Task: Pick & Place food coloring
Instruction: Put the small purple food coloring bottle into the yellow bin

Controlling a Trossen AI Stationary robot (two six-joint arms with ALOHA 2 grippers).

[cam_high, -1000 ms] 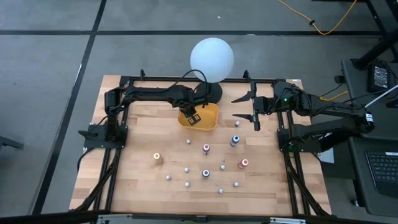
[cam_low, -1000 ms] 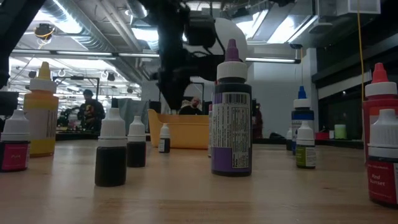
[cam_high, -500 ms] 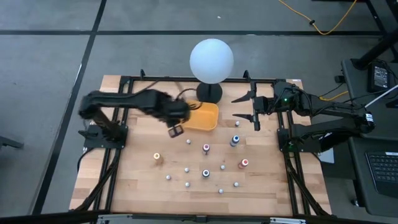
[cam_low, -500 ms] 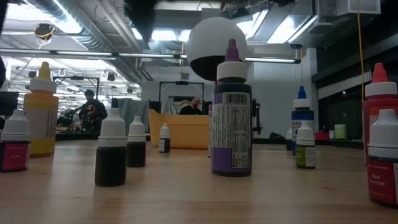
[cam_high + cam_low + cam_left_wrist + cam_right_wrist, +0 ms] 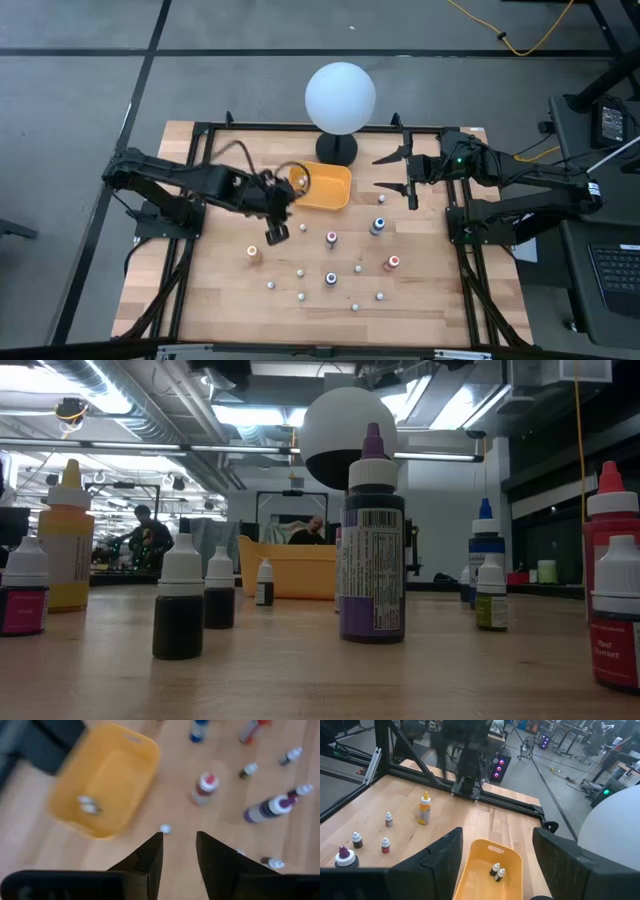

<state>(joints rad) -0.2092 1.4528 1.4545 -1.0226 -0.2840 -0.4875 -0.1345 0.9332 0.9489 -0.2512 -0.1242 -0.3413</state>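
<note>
High view: left gripper open, empty, above scattered food coloring.

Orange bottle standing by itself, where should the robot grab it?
Probably grip the orange bottle across its wide body, below its narrow tip, coming down from above. It stands upright, apart from the others, and the left gripper hovers open close by.

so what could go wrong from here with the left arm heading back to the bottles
The left gripper, open and empty, is above closely spaced food coloring bottles; coming down, a finger could topple a neighbour such as the small white-capped one near its fingertips. The yellow tray holds two bottles and sits close to the white globe, so a wide swing back might clip it.
</note>
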